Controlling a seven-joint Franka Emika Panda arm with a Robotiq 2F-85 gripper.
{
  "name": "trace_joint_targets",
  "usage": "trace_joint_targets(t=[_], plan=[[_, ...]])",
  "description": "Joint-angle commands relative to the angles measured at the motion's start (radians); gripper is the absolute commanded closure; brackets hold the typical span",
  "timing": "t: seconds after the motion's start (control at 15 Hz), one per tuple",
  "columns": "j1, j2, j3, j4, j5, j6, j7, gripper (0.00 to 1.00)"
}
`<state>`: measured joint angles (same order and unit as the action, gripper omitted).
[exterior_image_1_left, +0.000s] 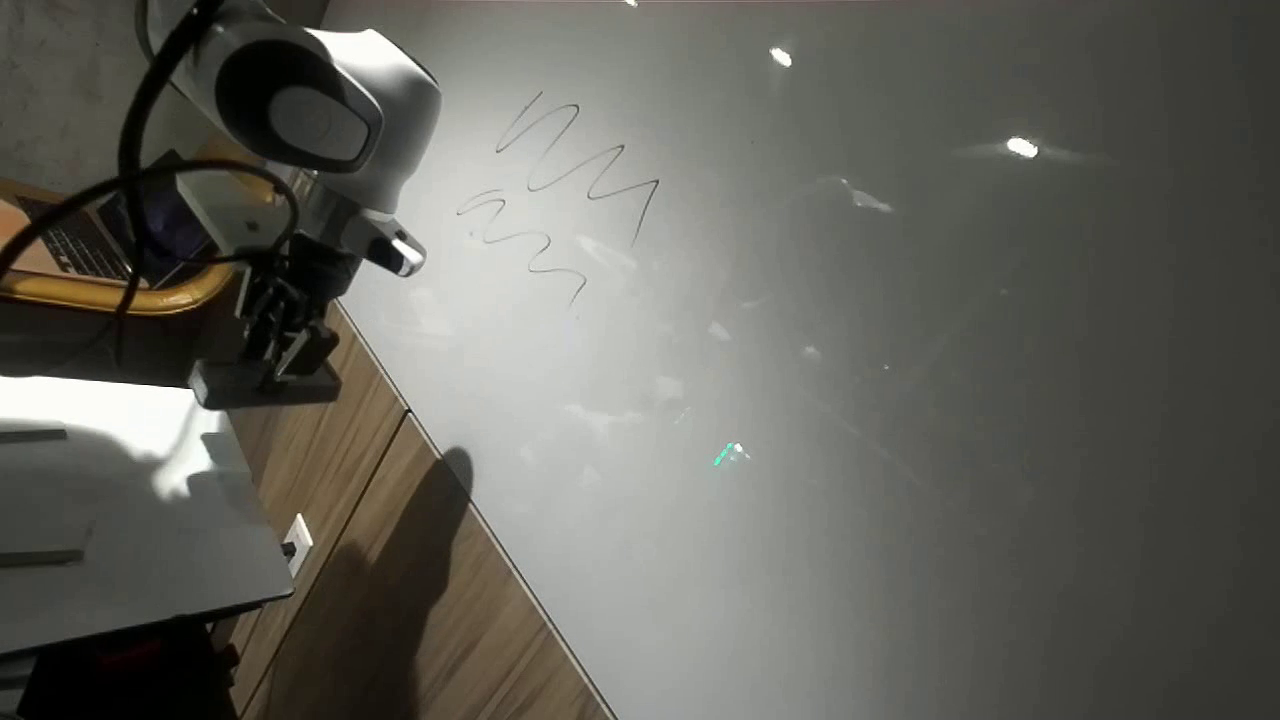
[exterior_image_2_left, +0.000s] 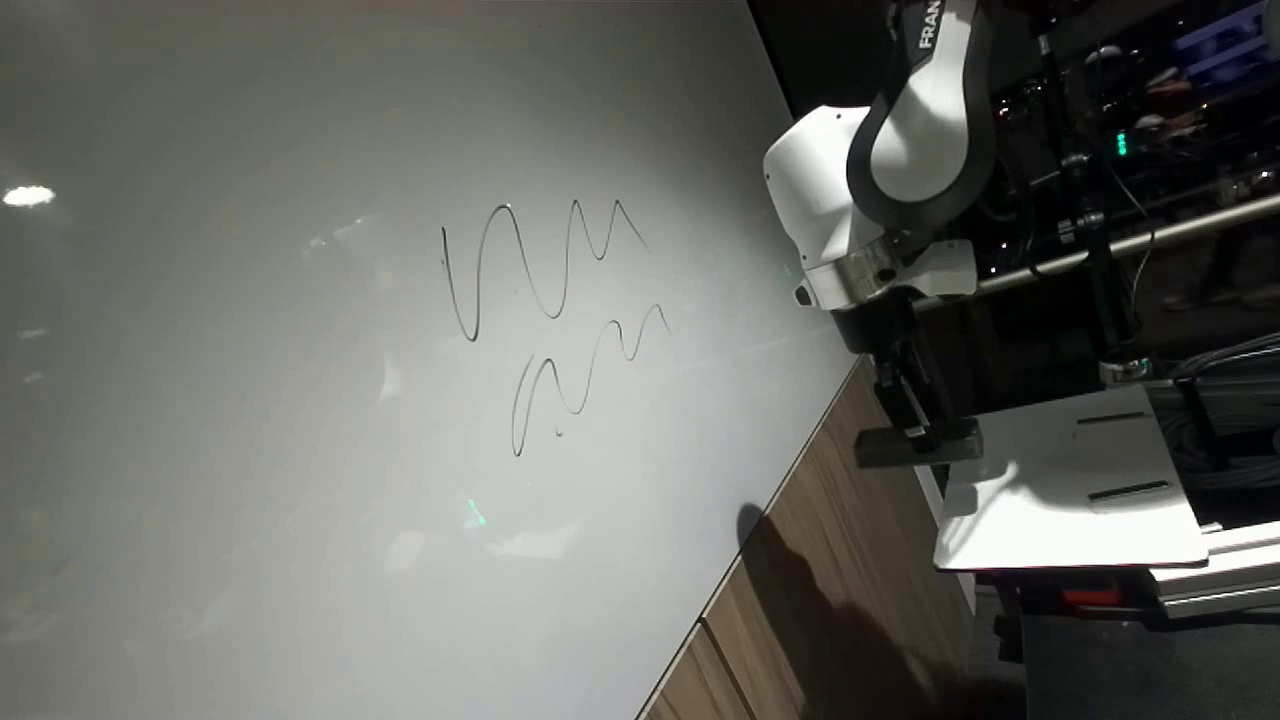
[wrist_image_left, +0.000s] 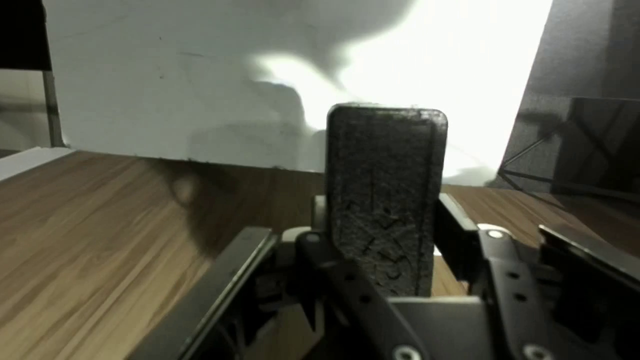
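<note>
Presently, dark grey block (wrist_image_left: 386, 165) stands right of centre in the wrist view, long sides running up the frame. Gripper (wrist_image_left: 384, 218) has it, jaws clamped on the block's width.

Handling note (judgement): long overhangs invite twist, so squeeze should be firm and even, wrist turns slow, broad face square to the fingers (wrist_image_left: 456, 240). Likeliest mishap: an end catching the nearby white plate (exterior_image_1_left: 150, 600), lower left in an exterior view. From where I stand the block reads as apart from it; exact gap unclear.

Position: fingers flank both long sides. Upper half juts past them toward the top of the wrist frame; lower end partly hidden behind the gripper's body. In both exterior views the block lies crosswise at the fingertips, an end out on either side.

Further out: wood-grain panel (exterior_image_1_left: 530, 610) crosses the lower part of an exterior view, glossy pale board (exterior_image_1_left: 950, 560) fills the right, black squiggles (exterior_image_1_left: 606, 171) at upper centre. Black cable (exterior_image_1_left: 130, 140) loops at upper left beside the robot arm (exterior_image_1_left: 405, 120); mind its slack.
</note>
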<state>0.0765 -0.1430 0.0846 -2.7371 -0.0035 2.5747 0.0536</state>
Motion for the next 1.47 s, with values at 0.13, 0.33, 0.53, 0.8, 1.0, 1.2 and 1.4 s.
trace_joint_targets(t=[0.13, 0.33, 0.53, 0.8, 1.0, 1.2, 1.4], plan=[[0.066, -0.233, 0.010, -0.005, 0.073, -0.090, -0.030, 0.72], [0.087, -0.275, 0.017, 0.031, 0.069, -0.076, -0.019, 0.72], [0.096, -0.268, 0.044, 0.068, 0.053, -0.008, 0.010, 0.72], [0.075, -0.211, 0.105, 0.139, 0.016, 0.114, 0.080, 0.72], [0.052, -0.152, 0.158, 0.208, -0.021, 0.176, 0.149, 0.72], [-0.034, -0.065, 0.253, 0.256, -0.184, 0.273, 0.295, 0.72], [-0.206, -0.008, 0.405, 0.287, -0.454, 0.320, 0.507, 0.72]])
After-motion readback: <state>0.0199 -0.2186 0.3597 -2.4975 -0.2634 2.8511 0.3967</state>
